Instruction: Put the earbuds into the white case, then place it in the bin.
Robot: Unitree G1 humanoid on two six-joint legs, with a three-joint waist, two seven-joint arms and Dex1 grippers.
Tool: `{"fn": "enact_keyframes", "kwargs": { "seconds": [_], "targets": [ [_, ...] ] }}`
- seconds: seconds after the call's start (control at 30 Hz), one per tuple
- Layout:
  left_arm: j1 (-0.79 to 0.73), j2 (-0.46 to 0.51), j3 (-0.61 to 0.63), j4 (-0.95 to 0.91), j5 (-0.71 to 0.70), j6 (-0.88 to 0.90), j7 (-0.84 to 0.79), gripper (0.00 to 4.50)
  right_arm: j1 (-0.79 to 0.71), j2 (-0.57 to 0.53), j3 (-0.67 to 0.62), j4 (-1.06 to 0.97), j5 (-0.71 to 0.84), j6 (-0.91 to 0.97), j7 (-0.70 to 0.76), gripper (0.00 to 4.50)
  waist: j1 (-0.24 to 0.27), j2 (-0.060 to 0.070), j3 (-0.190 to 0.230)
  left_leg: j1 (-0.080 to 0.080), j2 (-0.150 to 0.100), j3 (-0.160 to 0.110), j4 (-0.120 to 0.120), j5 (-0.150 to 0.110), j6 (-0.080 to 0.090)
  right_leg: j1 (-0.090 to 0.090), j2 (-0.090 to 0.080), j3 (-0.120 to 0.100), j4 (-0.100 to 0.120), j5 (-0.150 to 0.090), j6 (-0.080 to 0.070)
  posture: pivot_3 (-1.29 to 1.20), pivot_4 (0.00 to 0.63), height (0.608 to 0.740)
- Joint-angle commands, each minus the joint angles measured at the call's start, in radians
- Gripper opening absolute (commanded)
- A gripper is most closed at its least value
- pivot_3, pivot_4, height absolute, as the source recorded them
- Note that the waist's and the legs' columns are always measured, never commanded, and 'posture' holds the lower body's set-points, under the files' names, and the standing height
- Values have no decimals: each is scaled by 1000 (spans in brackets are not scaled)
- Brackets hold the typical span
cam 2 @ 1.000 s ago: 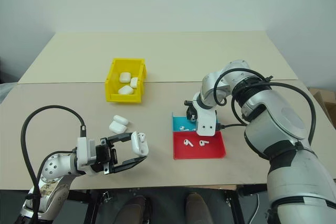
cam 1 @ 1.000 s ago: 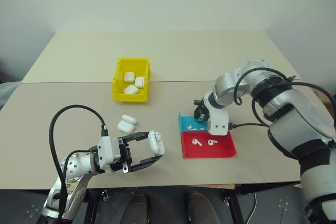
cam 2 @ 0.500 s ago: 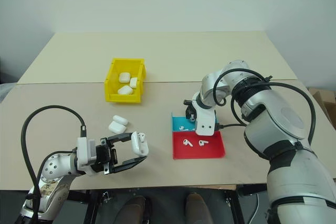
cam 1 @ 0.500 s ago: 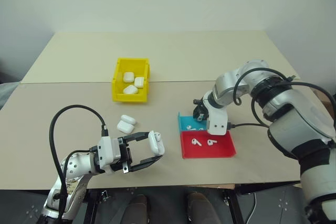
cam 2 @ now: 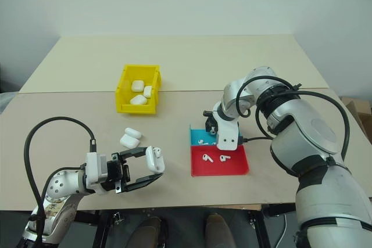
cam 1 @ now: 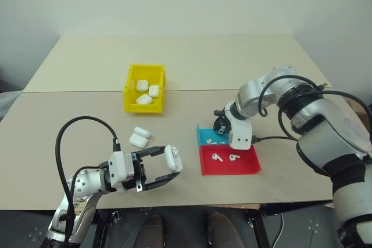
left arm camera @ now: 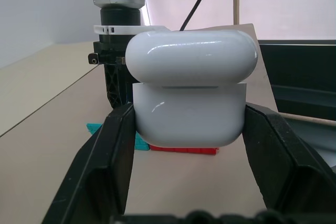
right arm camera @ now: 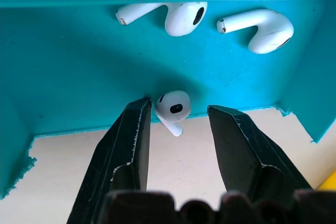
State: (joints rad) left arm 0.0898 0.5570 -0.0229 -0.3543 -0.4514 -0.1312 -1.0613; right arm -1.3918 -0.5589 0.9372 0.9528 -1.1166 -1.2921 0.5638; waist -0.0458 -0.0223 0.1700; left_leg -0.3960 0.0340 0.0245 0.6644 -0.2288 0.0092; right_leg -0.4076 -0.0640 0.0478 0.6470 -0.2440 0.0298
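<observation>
My left gripper (cam 1: 172,164) hovers near the table's front left, shut on a white case (left arm camera: 190,103) whose lid sits slightly raised above its base. My right gripper (cam 1: 222,126) points down into the teal tray (right arm camera: 73,61). Its jaws stand apart around one small white earbud (right arm camera: 173,107), which lies at the tray's edge beside one finger (right arm camera: 131,135) with a gap to the other. Two more earbuds (right arm camera: 168,17) lie deeper in that tray. The yellow bin (cam 1: 129,94) stands at the middle left with three white cases inside.
One spare white case lies on the table between the bin and my left gripper. A red tray (cam 1: 244,169) with two earbuds (cam 1: 218,157) adjoins the teal tray on the near side. Cables loop from both wrists.
</observation>
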Motion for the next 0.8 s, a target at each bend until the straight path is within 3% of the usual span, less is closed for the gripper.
{"fn": "enact_keyframes", "kwargs": {
  "seconds": [0.03,0.07,0.17,0.8],
  "targets": [
    [-1,2,4,-27,-3,-20,2,2768,-8,1,14,3,-14,-3,-9,2185,0,0,0,0,0,0,0,0,0,0,0,0,0,0,0,0,150,740],
    [-1,1,4,-27,-3,-21,2,2768,-11,-1,20,1,-23,-11,-13,2185,0,0,0,0,0,0,0,0,0,0,0,0,0,0,0,0,150,740],
    [1,4,6,-29,-3,-19,2,2768,-3,2,11,2,-16,3,-25,1614,0,0,0,0,0,0,0,0,0,0,0,0,0,0,0,0,150,740],
    [-7,1,2,-24,-2,-23,-2,2768,-4,-2,28,-11,-29,-11,-48,1614,-1,0,0,3,2,1,-2,0,0,0,3,2,1,0,-2,0,150,740]
  ]
}}
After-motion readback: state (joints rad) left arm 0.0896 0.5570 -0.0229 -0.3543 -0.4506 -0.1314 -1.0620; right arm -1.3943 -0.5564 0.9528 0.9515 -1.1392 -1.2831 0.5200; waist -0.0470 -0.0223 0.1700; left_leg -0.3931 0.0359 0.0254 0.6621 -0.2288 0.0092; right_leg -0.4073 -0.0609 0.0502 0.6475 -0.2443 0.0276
